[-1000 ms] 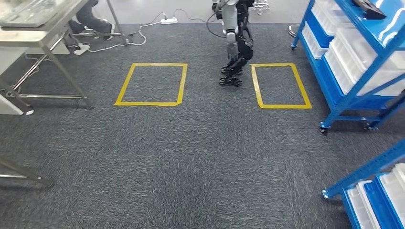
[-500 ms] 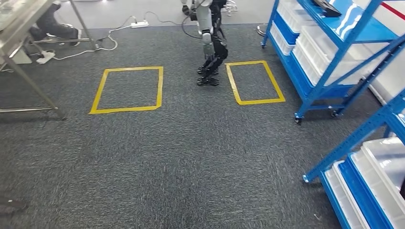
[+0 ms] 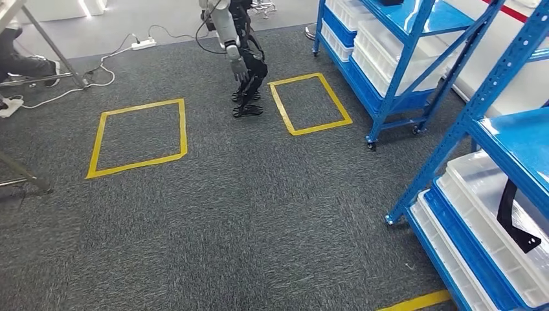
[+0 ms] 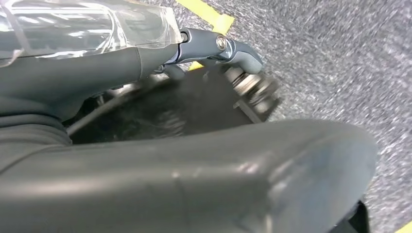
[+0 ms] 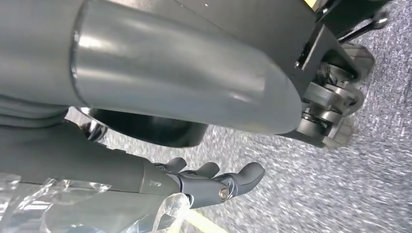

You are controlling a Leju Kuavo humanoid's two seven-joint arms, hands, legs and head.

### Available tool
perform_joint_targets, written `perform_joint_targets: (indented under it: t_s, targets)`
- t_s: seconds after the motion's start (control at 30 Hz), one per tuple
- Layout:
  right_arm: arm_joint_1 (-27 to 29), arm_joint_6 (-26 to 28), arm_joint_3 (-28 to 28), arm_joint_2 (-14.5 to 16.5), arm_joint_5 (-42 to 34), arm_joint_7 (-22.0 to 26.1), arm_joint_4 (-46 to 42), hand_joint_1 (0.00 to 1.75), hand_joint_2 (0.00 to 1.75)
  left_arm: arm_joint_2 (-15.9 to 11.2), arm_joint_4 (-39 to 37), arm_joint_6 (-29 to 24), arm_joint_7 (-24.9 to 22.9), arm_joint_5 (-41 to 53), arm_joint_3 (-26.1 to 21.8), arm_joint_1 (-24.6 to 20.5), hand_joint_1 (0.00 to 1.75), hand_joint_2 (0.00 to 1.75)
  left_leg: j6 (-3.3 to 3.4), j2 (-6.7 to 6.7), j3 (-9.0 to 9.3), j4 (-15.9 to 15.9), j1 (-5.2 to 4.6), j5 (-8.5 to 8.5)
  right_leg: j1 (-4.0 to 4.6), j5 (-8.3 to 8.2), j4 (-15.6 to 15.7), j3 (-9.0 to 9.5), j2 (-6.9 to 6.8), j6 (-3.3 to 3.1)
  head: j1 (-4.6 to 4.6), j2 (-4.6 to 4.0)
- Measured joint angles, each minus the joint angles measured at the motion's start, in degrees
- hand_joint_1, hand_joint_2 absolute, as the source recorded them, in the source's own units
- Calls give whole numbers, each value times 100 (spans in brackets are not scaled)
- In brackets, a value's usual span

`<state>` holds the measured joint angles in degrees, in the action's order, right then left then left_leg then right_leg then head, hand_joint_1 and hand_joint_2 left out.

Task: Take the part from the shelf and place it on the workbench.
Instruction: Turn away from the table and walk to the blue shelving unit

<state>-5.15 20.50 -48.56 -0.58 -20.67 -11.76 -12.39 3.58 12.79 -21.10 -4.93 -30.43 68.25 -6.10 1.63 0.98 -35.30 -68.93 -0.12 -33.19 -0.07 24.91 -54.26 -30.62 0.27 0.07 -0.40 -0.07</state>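
Observation:
A black angled part [image 3: 515,217] lies in a white tray [image 3: 476,188] on a low level of the near blue shelf [image 3: 511,133], at the lower right of the head view. My left hand [image 4: 204,46] hangs beside my leg over the carpet, fingers loosely extended and holding nothing. My right hand [image 5: 204,183] hangs the same way, with nothing in it. A metal table leg [image 3: 26,175] shows at the left edge.
Another blue shelf [image 3: 401,58] with white trays stands at the far right on wheels. A second humanoid robot [image 3: 243,58] stands between two yellow tape squares [image 3: 183,126] [image 3: 278,107] on the grey carpet. Cables and a power strip [image 3: 142,44] lie at the back. A seated person's legs [image 3: 16,61] are at the top left.
The camera has turned to the right, so the whole scene slid left. The near shelf with the black part has come into view; the metal tables have mostly left the picture.

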Motion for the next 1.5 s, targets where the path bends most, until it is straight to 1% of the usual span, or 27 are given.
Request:
perform_joint_targets:
  t_s: [0.03, 0.07, 0.13, 0.2, 0.27, 0.3, 0.33, 0.4, 0.47, 0.53, 0.57, 0.6, 0.63, 0.7, 0.77, 0.83, 0.9, 1.0, 1.07, 1.1, 1.13, 1.23, 1.3, 1.33, 1.4, 1.43, 1.5]
  targets:
    - [5, -1, -1, 2, -25, -11, 0, 0, 0, 0, 0, 14, -34, -2, -1, -5, 0, 0, -17, -19, -124, -267, 15, -73, -3, -7, -2, -7, 71, -2, -2, 0]
    - [13, -1, -2, 4, -54, -10, 0, 0, 0, 0, 0, 36, -83, 0, -1, -16, 0, 0, -27, -29, -144, -313, 27, -28, -8, -12, -3, -7, 143, 3, -3, 0]
    - [24, 7, -3, 13, -90, 6, 0, 0, 0, -1, 0, 83, -211, -7, -1, -31, 0, 0, -35, -85, 124, 255, 53, 335, -24, -23, -6, 4, 287, 25, -4, 0]
    - [16, 19, -3, 22, -107, 25, 0, 0, 0, -2, -1, 119, -285, -25, 0, -22, 0, 0, -30, -315, 465, 1056, 80, 670, -26, -34, -17, -13, 423, 76, -3, 0]
    - [10, 29, -3, 24, -125, 39, 0, 0, 0, -3, -2, 139, -304, -34, 0, -16, 0, 0, 8, -464, 573, 1385, 77, 760, -25, -56, -17, -61, 530, 151, 3, 0]
    - [14, 33, -3, 24, -135, 43, 0, 0, 0, -2, -2, 137, -303, -35, 0, -18, 0, 0, 45, -434, 569, 1400, 61, 770, -33, -69, -10, -84, 578, 193, 7, 0]
    - [25, 36, -3, 22, -144, 42, 1, 0, 0, -1, -2, 127, -291, -36, 1, -22, 0, 0, 93, -385, 568, 1416, 54, 790, -48, -74, -11, -99, 573, 228, 8, 0]
    - [37, 34, -4, 20, -157, 24, 1, 0, 0, 3, -2, 87, -240, -38, 1, -27, 0, 0, 187, -282, 572, 1450, 50, 828, -60, 67, -222, -200, 362, 277, 20, 0]
    - [23, 28, -7, 15, -175, 10, 1, 0, 0, 6, -2, 49, -193, -40, 1, -15, 0, 0, 240, -149, 569, 1462, 34, 838, -60, 446, -900, -502, 109, 307, 44, 0]
    - [9, 24, -7, 9, -191, 7, 2, 0, 0, 6, -2, 25, -171, -44, 1, 4, 0, 0, 257, -4, 561, 1460, 5, 833, -64, 758, -1660, -848, 59, 331, 57, 0]
    - [9, 23, -7, 7, -196, 5, 2, 0, 0, 6, -2, 8, -150, -50, 1, 9, 0, 0, 259, 62, 560, 1459, -3, 831, -64, 769, -1801, -903, 54, 336, 57, 0]
    - [10, 21, -8, 4, -195, 2, 2, 0, 0, 8, -2, -14, -118, -55, 1, 10, 0, 0, 259, 120, 562, 1459, -7, 828, -63, 663, -1680, -826, 42, 333, 59, 0]
    - [12, 19, -8, 2, -194, -1, 2, 0, 0, 12, -2, -37, -78, -59, 1, 8, 0, 0, 255, 173, 569, 1458, -8, 825, -62, 478, -1328, -630, 1, 326, 59, 0]
    - [12, 17, -10, -3, -192, -4, 2, 0, 0, 22, -2, -69, -5, -62, 0, 3, 0, 0, 227, 261, 587, 1449, -26, 807, -42, 157, -445, -159, -211, 295, 60, 0]
    - [2, 21, -11, -3, -195, 0, 1, 0, 0, 33, -2, -74, 19, -61, -1, 0, 0, 0, 176, 334, 593, 1438, -46, 792, -8, 63, -44, 29, -326, 246, 56, 0]
    - [0, 28, -13, -2, -202, 0, 0, 0, 0, 42, -2, -62, 17, -61, -2, -5, 0, 0, 113, 405, 600, 1434, -40, 783, 14, 50, -33, 6, -230, 183, 54, 0]
    - [7, 37, -15, -1, -214, -11, 0, 0, 0, 49, -2, -33, 2, -59, -1, -24, 0, 0, 33, 315, 566, 1300, -16, 679, -4, 23, -16, 0, -145, 125, 49, 0]
    - [1, 44, -17, 1, -247, -41, 0, 0, 0, 62, -2, 28, -63, -53, 1, -30, 0, 0, -63, 66, 136, 362, 20, 193, -23, -14, -8, -21, -7, 70, 25, 0]
    - [-1, 44, -26, 2, -266, -61, 0, 0, 0, 63, -2, 56, -107, -47, 3, -27, 0, 0, -88, 29, -121, -164, 32, 54, -19, -28, -11, -34, 116, 52, 21, 0]
    - [0, 43, -37, 2, -273, -70, 0, 0, 0, 63, -2, 64, -123, -46, 4, -28, 0, 0, -88, 12, -108, -127, 39, 141, -21, -35, -12, -33, 186, 51, 19, 0]
    - [1, 42, -46, 3, -280, -78, 0, 0, 0, 63, -3, 64, -136, -50, 5, -31, 0, 0, -80, -22, 6, 121, 46, 313, -23, -40, -13, -30, 258, 58, 19, 0]
    - [-3, 42, -60, 9, -313, -88, 0, 0, 0, 60, -4, 42, -138, -60, 7, -31, 0, 0, -21, -369, 467, 1175, 61, 768, -19, -60, -25, -53, 450, 112, 20, 0]
    - [2, 51, -60, 8, -321, -85, 0, 0, 0, 59, -4, 24, -100, -59, 7, -33, 0, 0, 30, -474, 543, 1406, 43, 812, -20, -79, -25, -91, 550, 175, 25, 0]
    - [10, 56, -60, 4, -321, -84, 1, 0, 0, 60, -4, 17, -83, -59, 7, -36, 0, 0, 62, -419, 540, 1416, 39, 827, -33, -90, -17, -108, 600, 210, 27, 0]
    - [27, 60, -61, -8, -320, -82, 1, 0, 0, 64, -4, 7, -60, -59, 7, -43, 0, 0, 134, -309, 546, 1449, 39, 862, -48, -19, -125, -168, 510, 263, 34, 0]
    - [24, 62, -64, -12, -320, -81, 1, 0, 0, 67, -4, 3, -51, -60, 7, -41, 0, 0, 172, -245, 548, 1465, 45, 877, -48, 116, -339, -265, 393, 285, 41, 0]
    - [9, 73, -69, -20, -320, -73, 0, 0, 0, 68, -4, 0, -33, -61, 7, -28, 0, 0, 215, -108, 541, 1468, 35, 880, -48, 514, -1072, -594, 143, 322, 59, 0]
